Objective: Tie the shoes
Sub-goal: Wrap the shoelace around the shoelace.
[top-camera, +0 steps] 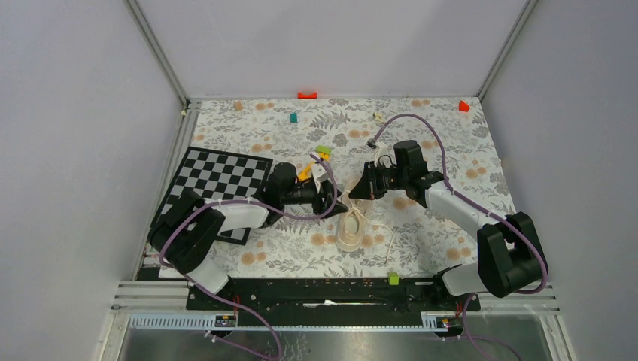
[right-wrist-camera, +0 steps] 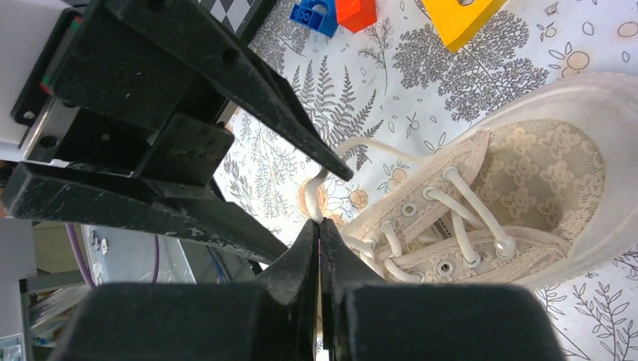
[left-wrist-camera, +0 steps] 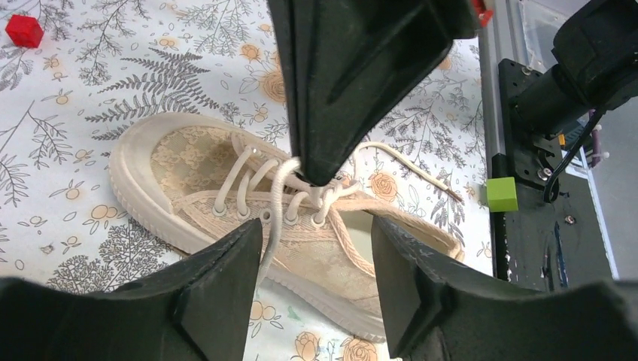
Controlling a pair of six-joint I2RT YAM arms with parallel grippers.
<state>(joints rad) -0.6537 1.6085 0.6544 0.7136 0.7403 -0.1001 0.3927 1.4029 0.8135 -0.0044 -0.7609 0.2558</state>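
Note:
The cream-beige sneaker lies on the floral table cloth between the two arms, with pale laces through its eyelets. My right gripper is shut on one lace just above the top eyelets and holds it up taut. It shows in the left wrist view as a dark wedge over the shoe. My left gripper is open over the shoe's side. The held lace runs down along the inner edge of its left finger. The other lace end lies loose on the cloth.
A chessboard mat lies at the left. A green cube sits on the black base rail. Small blocks are scattered at the back: orange, red, teal. A yellow block lies near the shoe's toe.

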